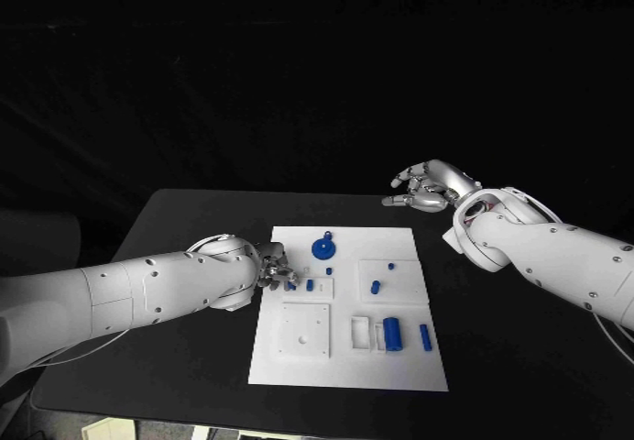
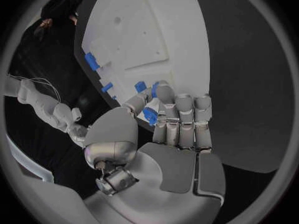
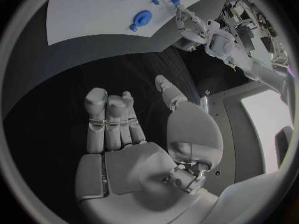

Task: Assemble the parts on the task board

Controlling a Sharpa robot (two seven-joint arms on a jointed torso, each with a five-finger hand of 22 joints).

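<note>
Two robot hands worked near the task board.
Left hand pinched a blue part; right hand, well beyond, was curled, grasping nothing.

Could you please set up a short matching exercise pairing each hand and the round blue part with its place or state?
Things:
1. left hand
2. right hand
3. round blue part

Places or states:
A. lies on the task board, near its far edge
B. holds nothing, above the bare table beyond the board
C. pinches a small blue part at the board's left edge

Pairs: 1-C, 2-B, 3-A
</note>
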